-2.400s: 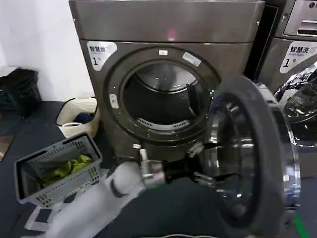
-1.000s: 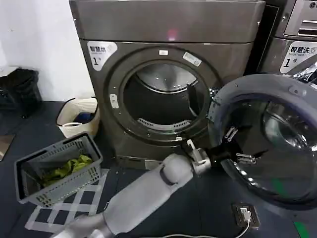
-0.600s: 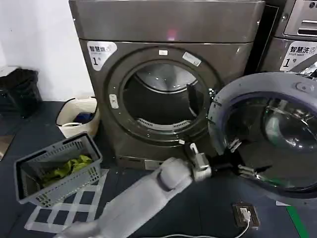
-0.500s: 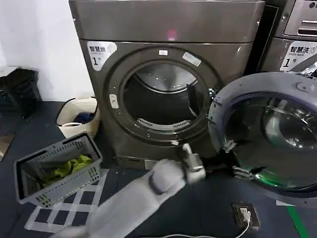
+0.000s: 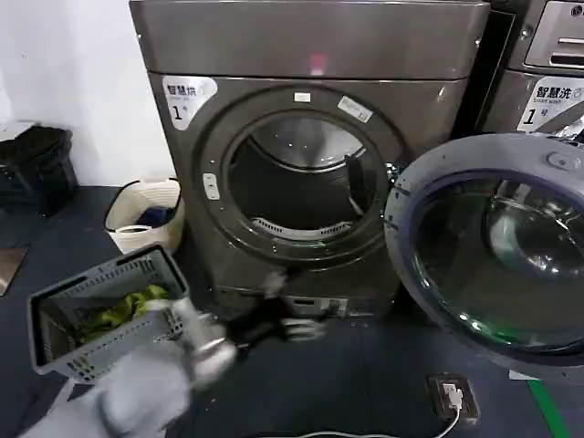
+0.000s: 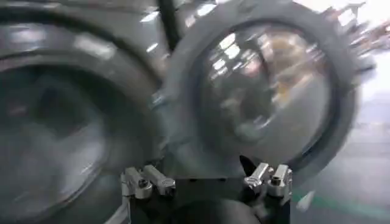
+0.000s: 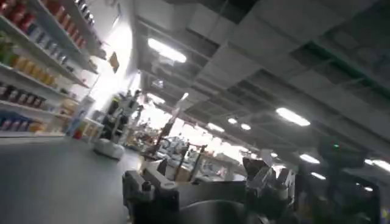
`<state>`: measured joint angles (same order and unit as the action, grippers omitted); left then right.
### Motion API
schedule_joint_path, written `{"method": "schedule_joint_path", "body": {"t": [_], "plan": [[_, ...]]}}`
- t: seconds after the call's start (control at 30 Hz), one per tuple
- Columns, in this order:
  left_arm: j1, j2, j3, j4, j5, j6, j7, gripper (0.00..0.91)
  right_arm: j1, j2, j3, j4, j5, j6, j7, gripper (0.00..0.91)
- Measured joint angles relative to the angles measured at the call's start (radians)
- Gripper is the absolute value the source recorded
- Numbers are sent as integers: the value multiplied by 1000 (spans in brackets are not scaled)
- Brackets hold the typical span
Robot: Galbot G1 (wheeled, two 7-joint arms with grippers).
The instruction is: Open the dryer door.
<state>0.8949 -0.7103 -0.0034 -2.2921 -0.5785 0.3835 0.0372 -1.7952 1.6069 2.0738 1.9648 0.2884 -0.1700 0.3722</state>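
**Dryer door standing wide open, left gripper empty**

The left gripper (image 5: 278, 321) is hovering low in front of the dryer (image 5: 310, 137), its fingers (image 6: 148, 181) spread apart and gripping nothing, clear of the dryer door (image 5: 497, 246). The left arm (image 5: 119, 392) is reaching up from the lower left of the head view. The door is hanging swung out to the right of the drum opening (image 5: 301, 187). The right gripper (image 7: 207, 182) is pointing up toward a ceiling, its fingers parted and holding nothing
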Motion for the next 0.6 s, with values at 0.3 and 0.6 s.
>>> {"method": "schedule_joint_path", "body": {"t": [0.3,0.6], "plan": [[87,185,-288,48,-314,284,-203,907,14,-93,-66,-58,-36,37,-12,907],[32,379,-341,344,-633,354,-228,907,25,-113,-108,-102,-44,54,-31,907]]}}
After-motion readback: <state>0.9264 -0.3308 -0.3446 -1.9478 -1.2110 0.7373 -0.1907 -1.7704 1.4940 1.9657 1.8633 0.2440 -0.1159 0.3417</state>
